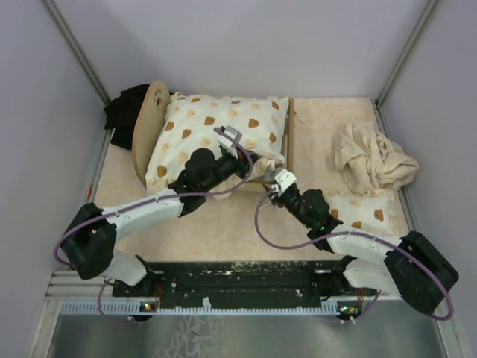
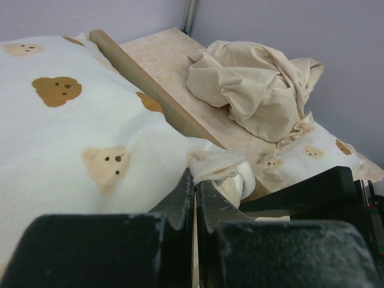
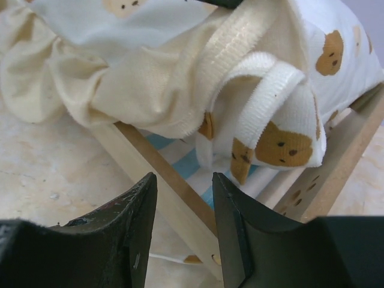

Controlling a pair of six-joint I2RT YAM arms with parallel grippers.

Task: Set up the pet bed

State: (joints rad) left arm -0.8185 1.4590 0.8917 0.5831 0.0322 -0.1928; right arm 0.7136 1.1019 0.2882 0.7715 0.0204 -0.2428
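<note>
The pet bed sits back-left on the counter, its frame buried under the bear-print cover. Here's the danger: the elastic corner hangs loose above the wooden rail, so a careless tug could pull the cover off or drag the light frame. The right hand, half open and empty, hovers just below that corner. The left hand is clamped tight at the cover's edge; whether it pinches cloth, I can't tell.

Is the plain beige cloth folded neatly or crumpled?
Crumpled: the beige cloth lies in a bunched heap with irregular wrinkles.
</note>
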